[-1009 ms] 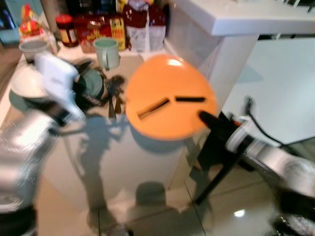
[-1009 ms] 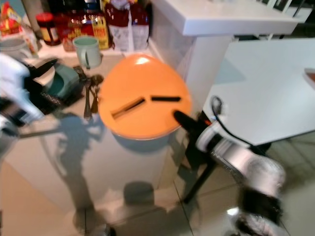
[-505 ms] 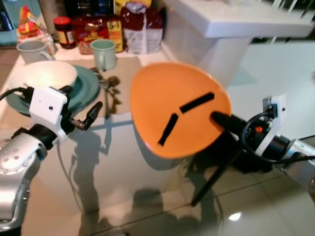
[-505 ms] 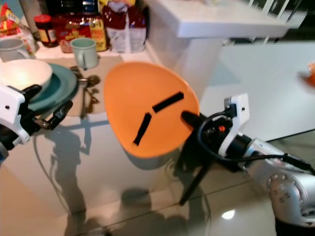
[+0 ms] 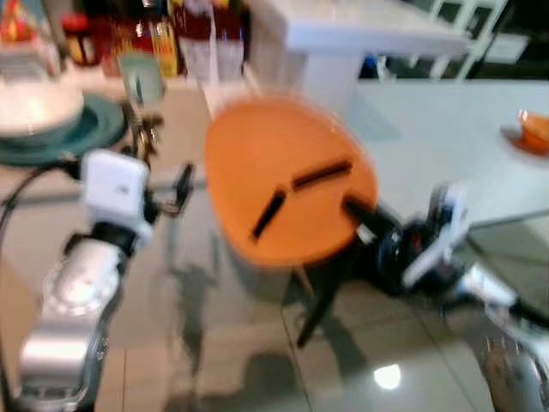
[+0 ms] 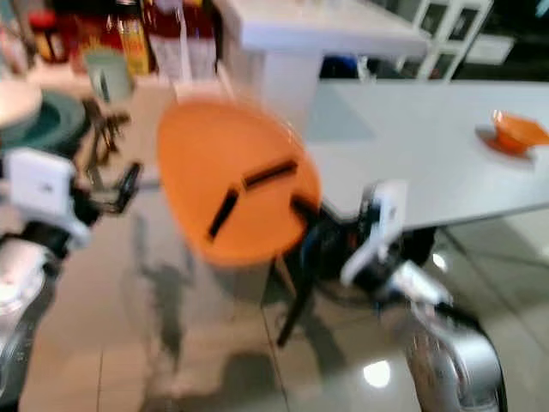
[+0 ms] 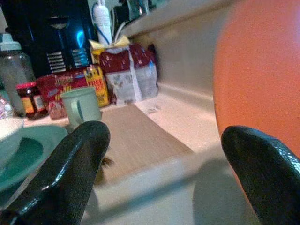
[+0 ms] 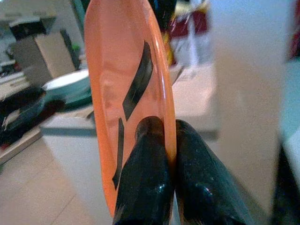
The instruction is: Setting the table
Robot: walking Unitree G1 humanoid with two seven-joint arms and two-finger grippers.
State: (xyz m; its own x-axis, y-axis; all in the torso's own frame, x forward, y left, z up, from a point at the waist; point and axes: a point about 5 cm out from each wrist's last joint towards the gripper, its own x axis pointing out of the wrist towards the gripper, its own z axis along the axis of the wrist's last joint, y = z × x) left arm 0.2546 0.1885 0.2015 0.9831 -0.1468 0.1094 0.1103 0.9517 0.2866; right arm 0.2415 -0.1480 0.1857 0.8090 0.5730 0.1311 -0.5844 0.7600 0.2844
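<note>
An orange plate [image 5: 287, 190] with two black strips on its face is held out in front of me, between the counter and the white table. My right gripper [image 5: 353, 210] is shut on its right rim; in the right wrist view both fingers [image 8: 146, 178] pinch the plate [image 8: 124, 79] edge-on. My left gripper [image 5: 178, 190] is open at the left of the plate, not touching it, its fingers [image 7: 70, 173] wide apart. A teal plate [image 5: 81, 137] with a white bowl [image 5: 34, 107] on it and a pale green mug [image 5: 141, 77] stand on the counter.
Cutlery [image 5: 141, 133] lies on the counter by the teal plate, with jars and bags [image 5: 184, 39] along the back. A white table [image 6: 429, 146] lies to the right, with an orange bowl [image 6: 515, 129] on its far side. A dark chair leg [image 5: 322, 296] stands under the plate.
The camera has swung right, so the table and orange bowl have come into view and the counter has slid left. The plate stays in my right gripper.
</note>
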